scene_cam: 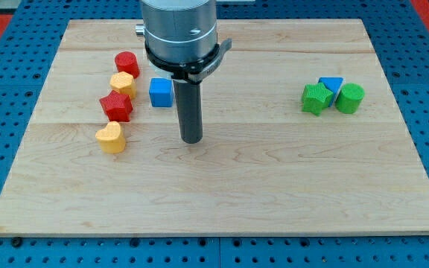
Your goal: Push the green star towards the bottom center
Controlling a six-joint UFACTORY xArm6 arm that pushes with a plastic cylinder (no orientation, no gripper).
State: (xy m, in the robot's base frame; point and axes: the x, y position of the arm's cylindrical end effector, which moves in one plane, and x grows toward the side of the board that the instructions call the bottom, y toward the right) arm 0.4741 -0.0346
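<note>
The green star (316, 98) lies on the wooden board (222, 186) at the view's right, touching a blue triangle (331, 85) above it and a green cylinder (350, 98) to its right. My tip (191, 139) rests on the board left of centre, far to the left of the green star and just below and right of a blue cube (161, 93). It touches no block.
At the view's left stand a red cylinder (126, 63), a yellow hexagon (122, 83), a red star (116, 107) and a yellow heart (111, 138) in a column. The arm's grey body (179, 33) hangs over the board's top middle.
</note>
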